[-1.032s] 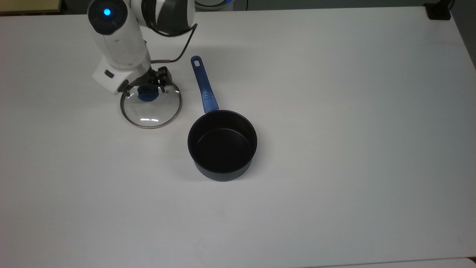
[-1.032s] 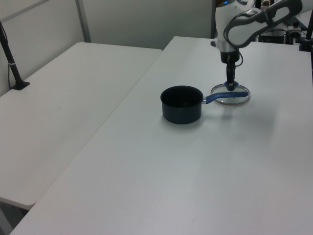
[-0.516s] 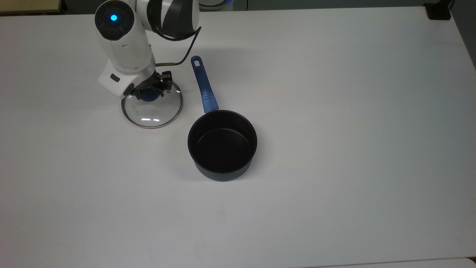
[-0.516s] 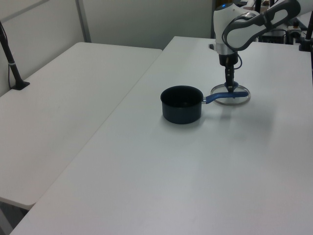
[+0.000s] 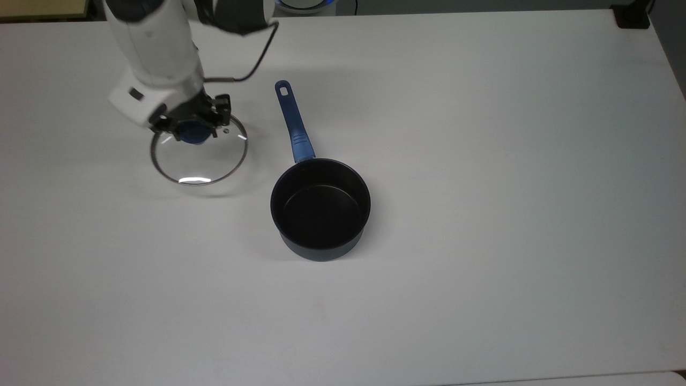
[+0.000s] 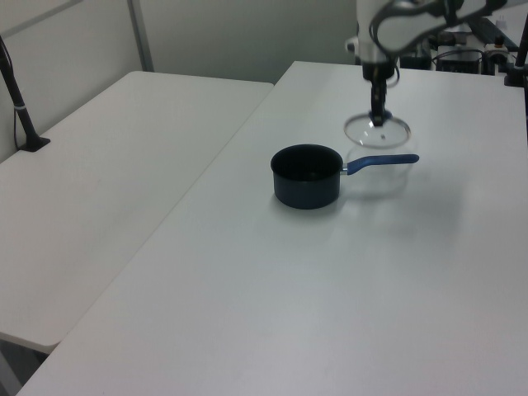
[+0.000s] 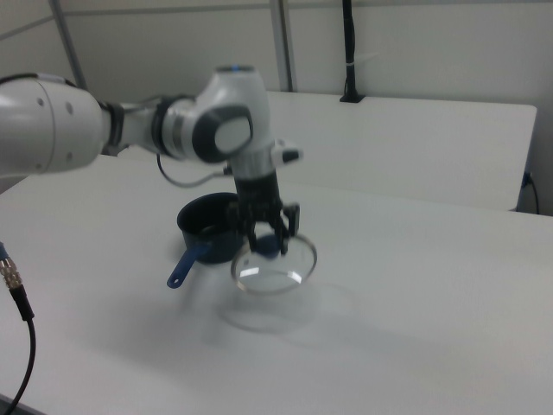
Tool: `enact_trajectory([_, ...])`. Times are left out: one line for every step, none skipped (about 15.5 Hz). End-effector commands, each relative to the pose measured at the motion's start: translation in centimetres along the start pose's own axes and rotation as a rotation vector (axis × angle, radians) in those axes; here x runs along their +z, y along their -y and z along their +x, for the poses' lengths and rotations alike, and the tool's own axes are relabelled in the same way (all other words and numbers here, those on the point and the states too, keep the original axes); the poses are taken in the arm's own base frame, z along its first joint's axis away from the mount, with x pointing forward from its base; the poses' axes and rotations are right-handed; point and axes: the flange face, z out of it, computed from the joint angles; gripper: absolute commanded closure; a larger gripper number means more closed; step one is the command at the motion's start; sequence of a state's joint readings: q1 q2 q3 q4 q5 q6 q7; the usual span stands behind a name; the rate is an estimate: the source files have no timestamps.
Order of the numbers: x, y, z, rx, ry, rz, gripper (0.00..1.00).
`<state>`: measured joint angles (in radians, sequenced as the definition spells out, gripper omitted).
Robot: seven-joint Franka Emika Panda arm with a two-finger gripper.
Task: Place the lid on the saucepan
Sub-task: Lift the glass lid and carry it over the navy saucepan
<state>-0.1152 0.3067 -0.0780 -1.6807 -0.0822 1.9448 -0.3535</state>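
The glass lid [image 5: 199, 156] with its steel rim hangs in the air above the table, level, its shadow on the surface below. My gripper [image 5: 192, 128] is shut on the lid's blue knob [image 5: 191, 134]. In the left view the lid [image 6: 377, 129] floats over the saucepan's handle; in the right view the lid [image 7: 275, 264] hangs under my gripper [image 7: 269, 239]. The saucepan [image 5: 320, 208], dark navy with a black inside, stands upright at the table's middle with its blue handle [image 5: 293, 122] pointing to the top view's upper edge. The pan [image 6: 306, 175] lies to the top view's right of the lid, apart from it.
The white table [image 5: 482, 161] stretches bare around the pan. A second white table [image 6: 99, 165] adjoins it on the left view's left, with a black post [image 6: 18, 103] clamped at its far edge. A black clamp [image 5: 632, 16] sits at the top view's upper right corner.
The gripper has risen with the lid, lifting it off the table. In the top view the lid has shifted left and looks larger; the saucepan has not moved.
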Motion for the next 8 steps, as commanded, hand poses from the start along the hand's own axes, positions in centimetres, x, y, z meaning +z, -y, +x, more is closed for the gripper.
enact_trajectory([-6.2, 3.0, 2.2, -0.017, -0.081, -0.021, 0.54])
enact_trajectory([-7.4, 4.1, 2.8, -0.021, -0.103, -0.026, 0.54])
enact_trajectory([-8.1, 4.9, 3.2, -0.017, -0.123, -0.025, 0.54])
enact_trajectory([-8.3, 6.6, 4.0, -0.016, -0.136, -0.018, 0.53])
enact_trajectory([-8.1, 8.8, 5.1, -0.018, -0.145, -0.009, 0.53])
enact_trajectory([-8.1, 10.1, 6.1, -0.009, -0.157, -0.009, 0.53])
enact_trajectory([-7.4, 11.7, 7.3, -0.002, -0.168, -0.009, 0.53])
enact_trajectory([-7.1, 13.2, 8.0, 0.008, -0.180, -0.009, 0.53])
